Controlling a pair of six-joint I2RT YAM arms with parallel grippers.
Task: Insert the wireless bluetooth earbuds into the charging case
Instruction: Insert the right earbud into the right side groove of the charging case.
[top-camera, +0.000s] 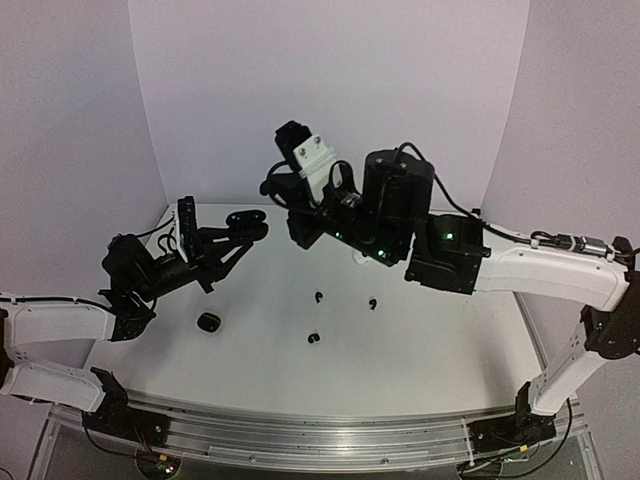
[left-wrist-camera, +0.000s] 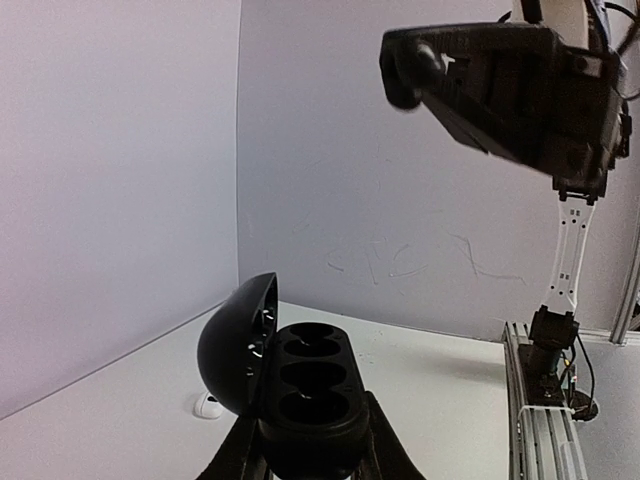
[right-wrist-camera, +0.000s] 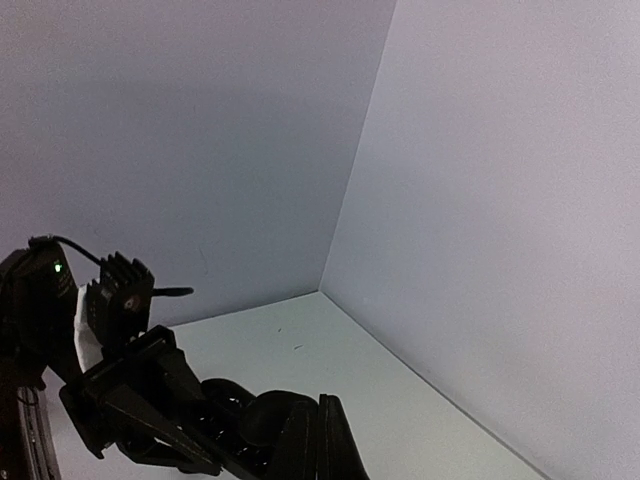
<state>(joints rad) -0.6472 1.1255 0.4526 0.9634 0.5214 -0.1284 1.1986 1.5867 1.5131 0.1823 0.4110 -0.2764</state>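
Soft even light, lilac cast. Top view bowed at edges. Wrist views were dimmer, grainy; charging case (left-wrist-camera: 310, 385) went near-silhouette.

White surface (top-camera: 420, 370) was found enclosed by three plain pale-lilac walls: back wall (top-camera: 330, 100), left wall (top-camera: 70, 120), right wall (top-camera: 590, 120). Faint scuff marks (left-wrist-camera: 420, 262) were noted on one wall. Aluminium rail (top-camera: 320, 440) was recorded along the near edge. Light was soft and even.

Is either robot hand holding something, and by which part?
The left gripper clamps the open charging case by the sides of its base. The right gripper is shut and empty.
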